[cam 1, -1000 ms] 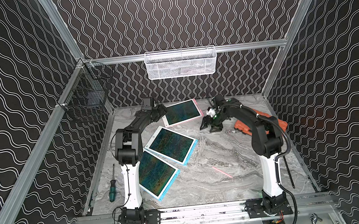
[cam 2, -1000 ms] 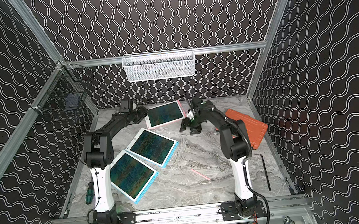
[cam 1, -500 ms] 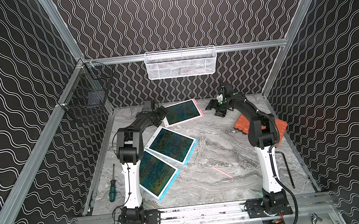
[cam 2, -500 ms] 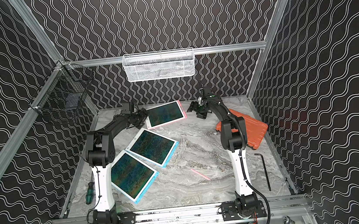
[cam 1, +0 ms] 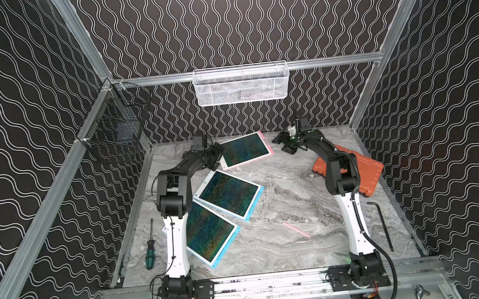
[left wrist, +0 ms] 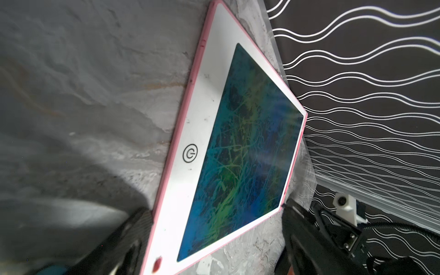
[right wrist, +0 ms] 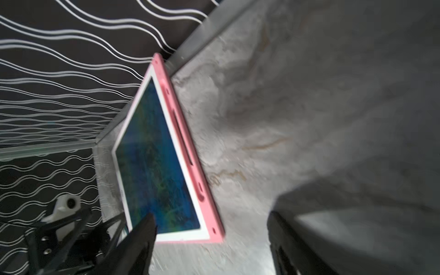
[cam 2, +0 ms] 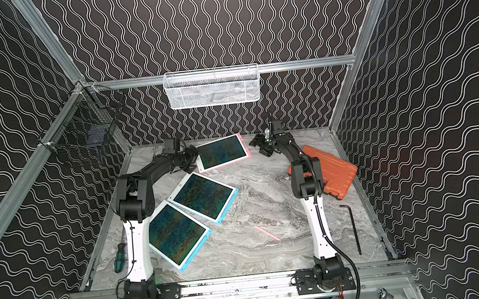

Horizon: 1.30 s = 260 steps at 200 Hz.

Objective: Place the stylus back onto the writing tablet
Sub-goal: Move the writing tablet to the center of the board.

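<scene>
Two left fingers (left wrist: 300, 228) — blurred, cut off — flank the pink tablet (left wrist: 209, 133).

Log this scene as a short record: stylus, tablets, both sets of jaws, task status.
stylus: pink, lying loose on the table, front of centre, held by neither arm
pink tablet: flat at the rear; its side slot looks empty
blue tablets: two, flat, on the left arm's side
left gripper: jaws open, straddling one end of the pink tablet
right gripper: jaws open, empty, off the pink tablet's opposite end
task status: stylus not yet picked up
</scene>
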Each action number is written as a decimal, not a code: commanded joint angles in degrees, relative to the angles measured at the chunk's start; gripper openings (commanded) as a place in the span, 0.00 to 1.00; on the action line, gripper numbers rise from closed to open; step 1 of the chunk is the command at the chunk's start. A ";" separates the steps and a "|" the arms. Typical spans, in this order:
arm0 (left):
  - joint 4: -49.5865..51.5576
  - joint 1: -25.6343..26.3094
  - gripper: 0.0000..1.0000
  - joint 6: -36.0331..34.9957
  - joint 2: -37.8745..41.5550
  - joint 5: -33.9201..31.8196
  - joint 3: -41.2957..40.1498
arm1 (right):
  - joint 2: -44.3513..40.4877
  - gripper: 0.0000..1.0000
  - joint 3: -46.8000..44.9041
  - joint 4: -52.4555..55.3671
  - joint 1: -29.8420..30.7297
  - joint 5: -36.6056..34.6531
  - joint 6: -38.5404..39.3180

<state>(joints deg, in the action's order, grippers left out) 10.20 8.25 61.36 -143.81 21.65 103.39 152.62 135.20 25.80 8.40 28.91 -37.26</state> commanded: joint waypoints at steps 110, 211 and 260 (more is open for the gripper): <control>0.71 6.07 0.89 2.87 -3.84 4.32 4.79 | 3.58 0.74 4.88 3.01 -1.66 5.19 -1.12; -1.16 9.14 0.89 1.37 1.76 5.90 -4.50 | -16.22 0.73 -26.63 2.27 -0.32 5.33 5.72; 1.65 9.87 0.89 -1.34 5.96 7.85 -9.52 | -21.63 0.73 -37.35 4.41 -0.04 6.40 9.73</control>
<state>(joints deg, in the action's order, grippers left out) 10.46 16.91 61.08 -139.28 22.31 96.38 132.77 102.13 25.30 7.33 28.82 -28.95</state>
